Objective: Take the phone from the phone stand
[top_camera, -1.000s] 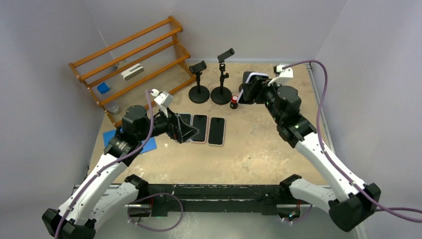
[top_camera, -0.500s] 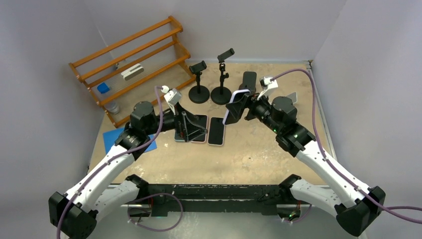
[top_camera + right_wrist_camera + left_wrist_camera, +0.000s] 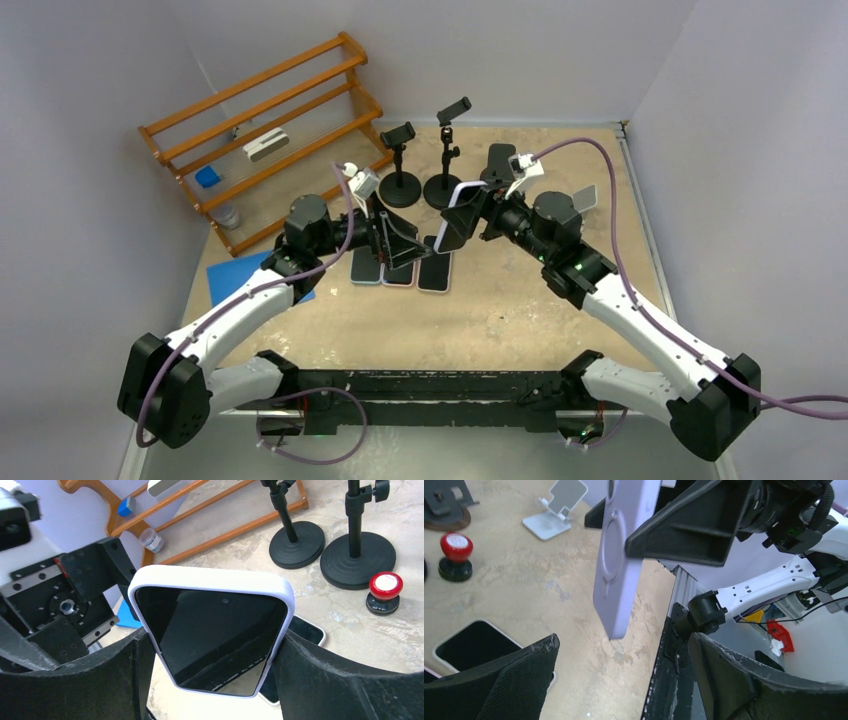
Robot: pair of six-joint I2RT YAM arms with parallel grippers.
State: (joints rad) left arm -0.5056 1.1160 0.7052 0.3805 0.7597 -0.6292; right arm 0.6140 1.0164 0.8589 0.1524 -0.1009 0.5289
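A phone (image 3: 455, 215) in a lavender case hangs in the air over the middle of the table, with my right gripper (image 3: 458, 222) shut on its long edges. In the right wrist view the phone (image 3: 210, 630) shows its dark screen between both fingers of that gripper (image 3: 214, 639). The small white phone stand (image 3: 585, 197) sits empty at the back right. My left gripper (image 3: 402, 245) is open just left of the phone. In the left wrist view the phone's (image 3: 621, 565) back hangs beyond this gripper's (image 3: 624, 641) spread jaws, not touching them.
Three phones lie in a row on the table (image 3: 436, 265), partly under my left gripper. Two black clamp stands (image 3: 400, 185) (image 3: 445, 190) stand behind them, with a red-topped knob (image 3: 385, 592) nearby. A wooden rack (image 3: 270, 130) fills the back left; a blue cloth (image 3: 240, 275) lies below it.
My right arm has carried the phone from the back right toward the table's centre. My left gripper has swung right toward it and opened slightly wider.
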